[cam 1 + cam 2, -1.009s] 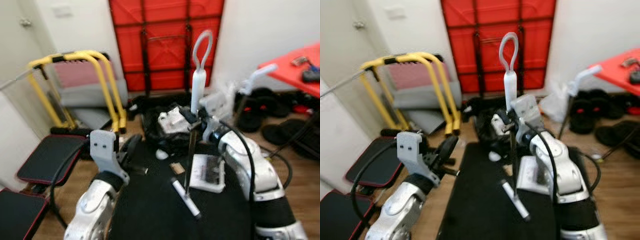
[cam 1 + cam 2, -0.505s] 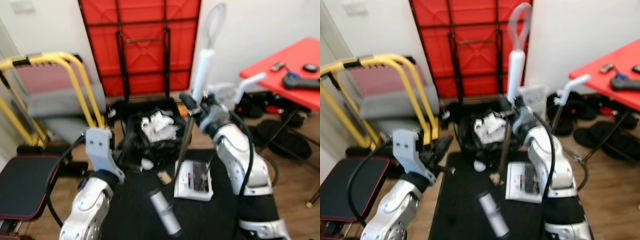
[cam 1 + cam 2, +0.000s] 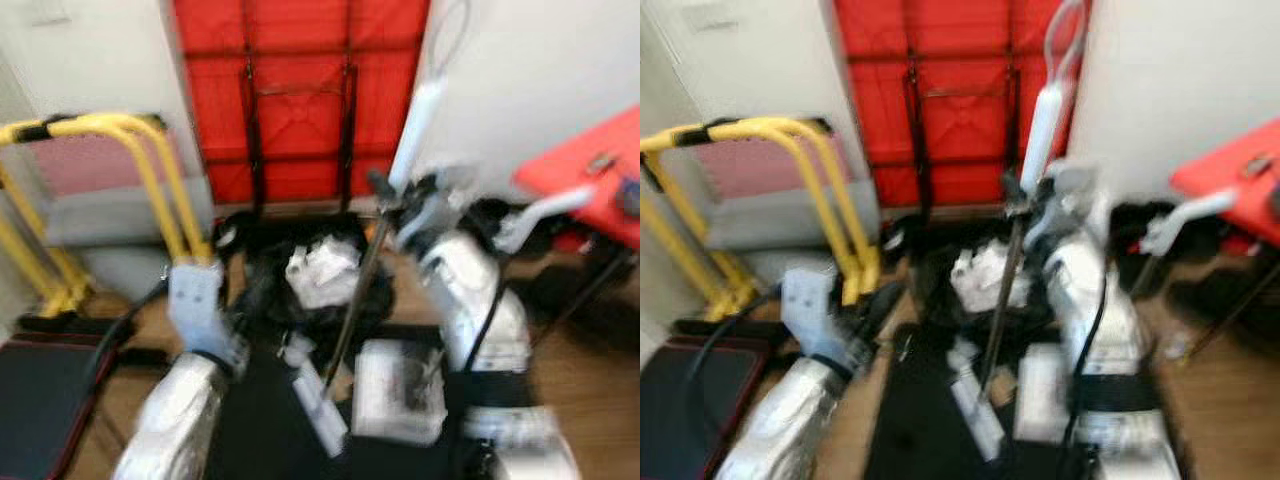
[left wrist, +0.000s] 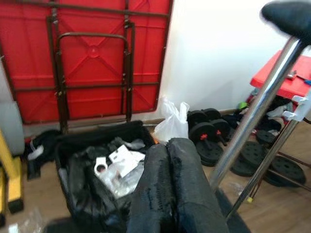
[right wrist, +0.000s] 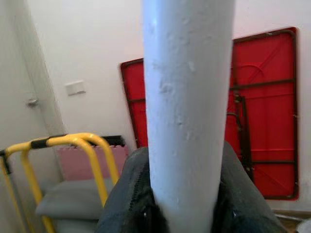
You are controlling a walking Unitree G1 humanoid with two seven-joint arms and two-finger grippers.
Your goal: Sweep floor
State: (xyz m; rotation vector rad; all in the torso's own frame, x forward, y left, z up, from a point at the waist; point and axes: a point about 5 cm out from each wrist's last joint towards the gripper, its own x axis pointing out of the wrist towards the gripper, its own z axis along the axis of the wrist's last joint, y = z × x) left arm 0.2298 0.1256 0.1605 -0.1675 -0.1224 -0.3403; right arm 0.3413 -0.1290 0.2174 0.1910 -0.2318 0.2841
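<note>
Two grippers show, one at work. The right gripper (image 3: 388,200) has its fingers (image 5: 131,194) closed on the white grip of the broom (image 3: 350,320), high on the handle where the white part meets the metal shaft; holding it there probably lets the arm swing the long shaft like a lever. The shaft slants down to the broom head (image 3: 318,405), which rests on the black mat (image 3: 260,430) just beside a flat white package (image 3: 400,395). The left gripper (image 4: 167,189) has its fingers pressed together on nothing and points at an open black bag (image 4: 92,179) of litter, held clear of the shaft, probably to leave the stroke free. Behind stand a folded red table (image 3: 290,90) against the wall, a yellow frame (image 3: 150,170) and a red bench (image 3: 585,165).

Both eye views are blurred, so the right fingers, the bag's contents and any dirt on the mat are hard to make out. The broom's loop is cut off at the top of the left eye view.
</note>
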